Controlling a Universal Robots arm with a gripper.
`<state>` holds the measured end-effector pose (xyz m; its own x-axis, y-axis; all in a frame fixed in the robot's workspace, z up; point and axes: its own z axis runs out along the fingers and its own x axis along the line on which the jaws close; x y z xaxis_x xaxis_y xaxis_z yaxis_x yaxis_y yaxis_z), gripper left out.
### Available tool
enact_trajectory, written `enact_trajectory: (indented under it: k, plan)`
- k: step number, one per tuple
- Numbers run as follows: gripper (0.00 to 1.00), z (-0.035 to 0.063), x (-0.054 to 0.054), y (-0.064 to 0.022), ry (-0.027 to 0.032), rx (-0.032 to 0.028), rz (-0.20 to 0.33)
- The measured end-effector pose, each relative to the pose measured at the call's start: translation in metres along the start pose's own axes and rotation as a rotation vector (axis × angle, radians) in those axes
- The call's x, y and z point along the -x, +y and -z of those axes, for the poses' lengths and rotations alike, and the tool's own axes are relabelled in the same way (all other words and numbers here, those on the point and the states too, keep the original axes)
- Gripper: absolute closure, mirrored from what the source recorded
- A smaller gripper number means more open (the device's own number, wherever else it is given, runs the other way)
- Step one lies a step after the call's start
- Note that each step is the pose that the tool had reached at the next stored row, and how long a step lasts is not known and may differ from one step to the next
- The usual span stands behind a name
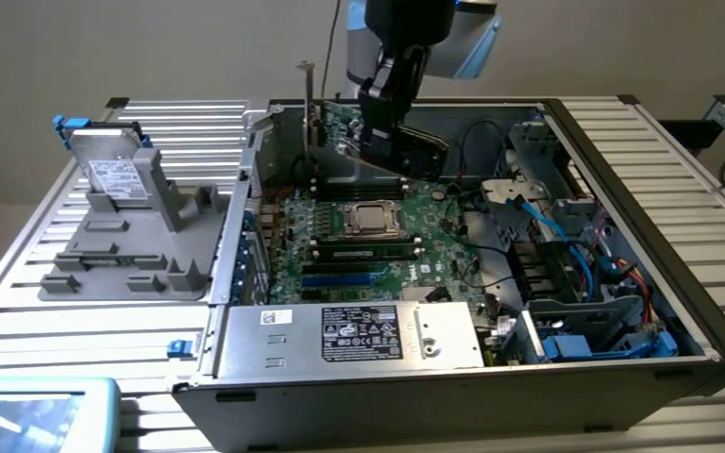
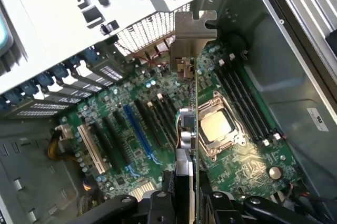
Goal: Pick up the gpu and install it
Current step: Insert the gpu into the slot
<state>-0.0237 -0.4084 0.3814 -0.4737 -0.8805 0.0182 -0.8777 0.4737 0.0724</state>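
Inside the open computer case (image 1: 438,415), above the one green motherboard (image 1: 337,255), the gripper (image 1: 395,142) hangs with the gpu (image 1: 335,127) pinched between its fingers. The card stands on edge, clear of the board, its thin silver bracket rising near the case's rear wall. From the wrist view the gpu (image 2: 192,108) shows edge-on to the right of the expansion slots, just beside the one CPU socket (image 2: 217,128), the gripper (image 2: 192,203) clamped on both faces. Among the black slots lie one blue slot (image 2: 138,129) and one cream slot (image 2: 92,148). The case also holds one labelled power supply (image 1: 350,335). On the exterior view's left, a grey tray (image 1: 124,255) carries one hard drive (image 1: 117,175), standing upright.
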Motion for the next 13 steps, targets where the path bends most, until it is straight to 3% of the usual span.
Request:
enact_trajectory:
  k: [7, 13]
  plan:
    - [0.72, -0.0016, 0.0000, -0.0001, 0.0073, -0.0061, 0.126]
    - [0.72, -0.0034, 0.0001, -0.0002, 0.0101, -0.0256, 0.235]
